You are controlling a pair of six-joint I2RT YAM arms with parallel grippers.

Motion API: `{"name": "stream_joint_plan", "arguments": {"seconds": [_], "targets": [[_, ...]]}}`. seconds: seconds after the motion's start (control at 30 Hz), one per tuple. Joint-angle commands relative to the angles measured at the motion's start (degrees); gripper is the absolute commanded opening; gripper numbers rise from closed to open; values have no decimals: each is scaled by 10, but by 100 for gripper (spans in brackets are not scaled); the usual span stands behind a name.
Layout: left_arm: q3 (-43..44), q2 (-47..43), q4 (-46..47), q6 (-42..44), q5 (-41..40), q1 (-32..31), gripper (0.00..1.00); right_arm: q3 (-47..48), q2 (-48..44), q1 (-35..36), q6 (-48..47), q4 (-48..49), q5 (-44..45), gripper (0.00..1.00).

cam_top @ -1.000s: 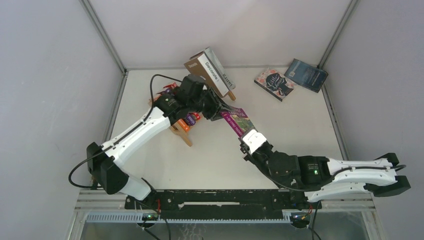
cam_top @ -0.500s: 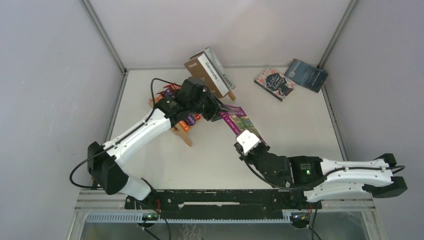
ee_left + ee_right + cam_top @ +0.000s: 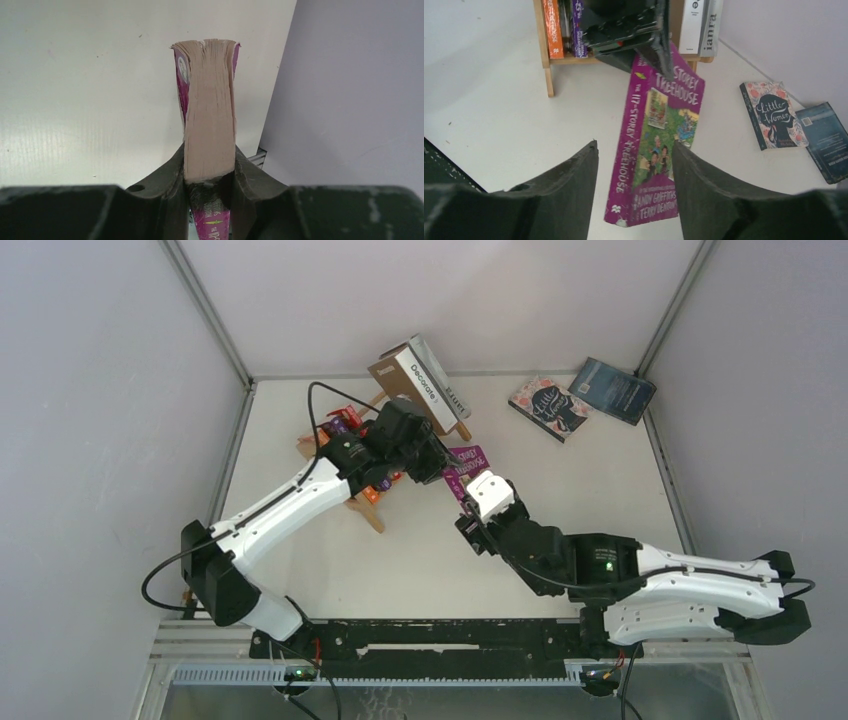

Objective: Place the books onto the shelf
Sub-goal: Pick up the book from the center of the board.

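We see a purple paperback with a treehouse picture on its cover, tilted, just in front of the light wooden slatted shelf at the table's 12 o'clock. We cannot tell whether its lower corner touches the white table.

We count one held book and two lying flat at 1 o'clock: a dark floral paperback and a dark blue book. Several spines show in the shelf: red, orange, purple and dark ones at one end, a white spine and a grey spine at the other. The arm hides the rest.

The left gripper clamps the paperback's page edge, its arm stretching from 7 o'clock toward 12. The right gripper stands released, its jaws apart either side of the book's lower end. Its arm reaches low from 5 o'clock toward 11.
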Motion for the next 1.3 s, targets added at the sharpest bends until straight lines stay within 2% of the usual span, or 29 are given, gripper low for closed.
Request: {"name": "stream_joint_plan", "arguments": {"seconds": [0.0,0.3,0.63,0.9,1.0,1.13,1.17,1.27], "targets": [[80,-2,23,9,-34,-11,0,30,26,-3,26,-13,-27,64],[135,12,-19,26,-46,-16,0,47,85,-28,34,-28,-16,66],[147,1,-43,44,-60,-21,0,73,128,-52,21,-41,2,66],[164,0,-59,49,-70,-26,0,74,138,-84,27,-62,-28,63],[167,-2,-59,48,-73,-28,0,74,143,-92,34,-66,-37,57],[170,-3,-60,47,-77,-32,0,74,149,-101,40,-66,-51,44],[170,-4,-59,47,-78,-32,0,74,150,-103,40,-63,-52,38],[168,-10,-59,48,-83,-34,0,68,143,-108,35,-47,-64,10]]}}
